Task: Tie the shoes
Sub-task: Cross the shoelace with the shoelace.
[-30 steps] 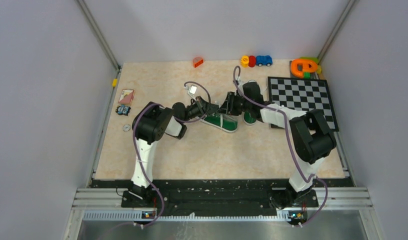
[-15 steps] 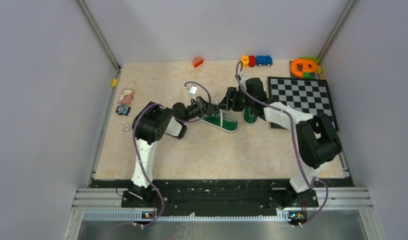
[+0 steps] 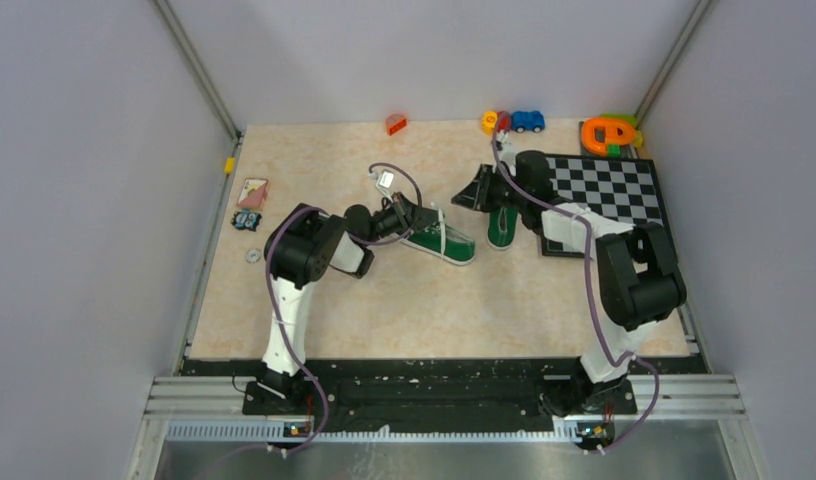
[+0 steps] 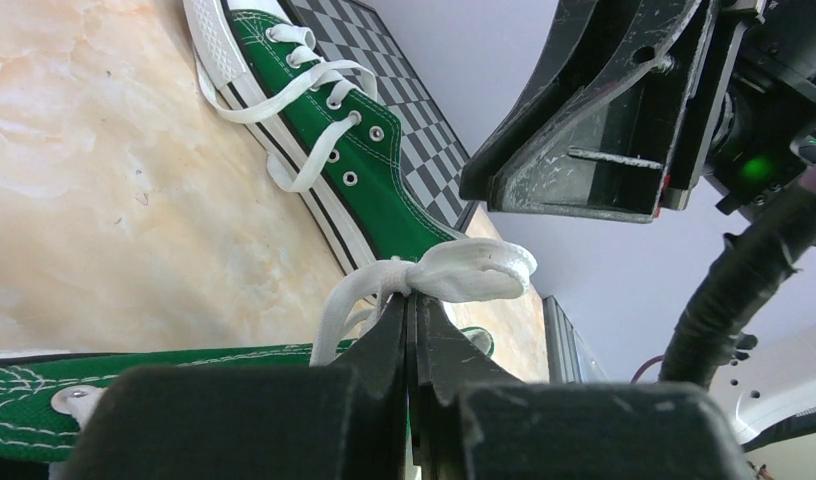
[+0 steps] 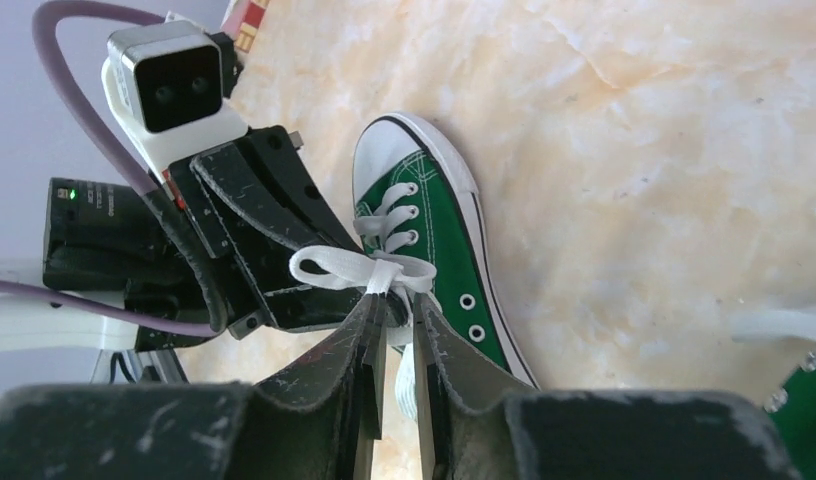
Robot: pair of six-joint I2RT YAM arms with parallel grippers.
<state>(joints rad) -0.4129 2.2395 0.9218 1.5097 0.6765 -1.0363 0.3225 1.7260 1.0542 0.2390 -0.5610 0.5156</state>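
White lace (image 4: 464, 270) pinched by left hand (image 4: 412, 305), not by right hand (image 5: 399, 310), above green shoe (image 5: 439, 235)

Your top view overlooks the whole surface (image 3: 404, 300); both close wrist views face each other across one shoe (image 3: 449, 243).

Left arm (image 3: 306, 252), right arm (image 3: 634, 285): black joints, white links, purple cables (image 3: 585, 290); black claw fingers (image 5: 314, 390) scuffed pale.
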